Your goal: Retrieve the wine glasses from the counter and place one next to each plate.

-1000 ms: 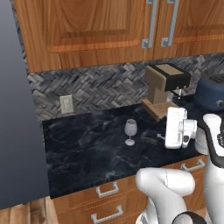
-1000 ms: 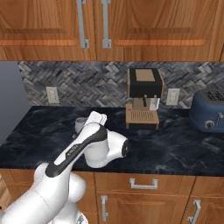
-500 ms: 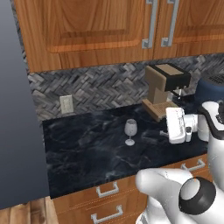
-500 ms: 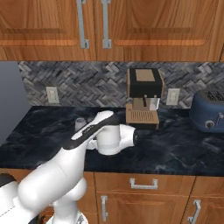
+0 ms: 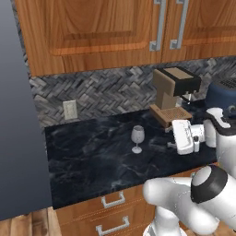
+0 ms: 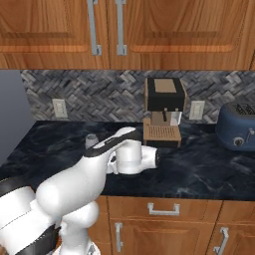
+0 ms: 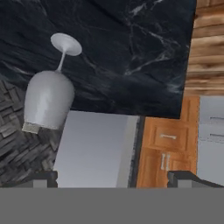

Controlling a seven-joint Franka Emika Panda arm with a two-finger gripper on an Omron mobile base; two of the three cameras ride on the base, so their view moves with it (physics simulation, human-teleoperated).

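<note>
Clear greyish stemmed wine glass (image 5: 137,138) stands upright mid-frame on black marbled counter (image 5: 92,156), tool (image 5: 177,138) just right, jaws wide, empty; centre on the bowl, close gently.

Wood wall cabinets (image 5: 106,32) with silver handles up top, grey herringbone backsplash (image 6: 99,92) below with white outlets (image 6: 60,107). Brown coffee machine (image 6: 164,112) and blue toaster (image 6: 239,127) sit at the back. Grey fridge panel (image 5: 16,115) far left, wood floor (image 5: 27,226) beneath.

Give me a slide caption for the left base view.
Wine glass upright on the black counter, open gripper beside it.
</note>
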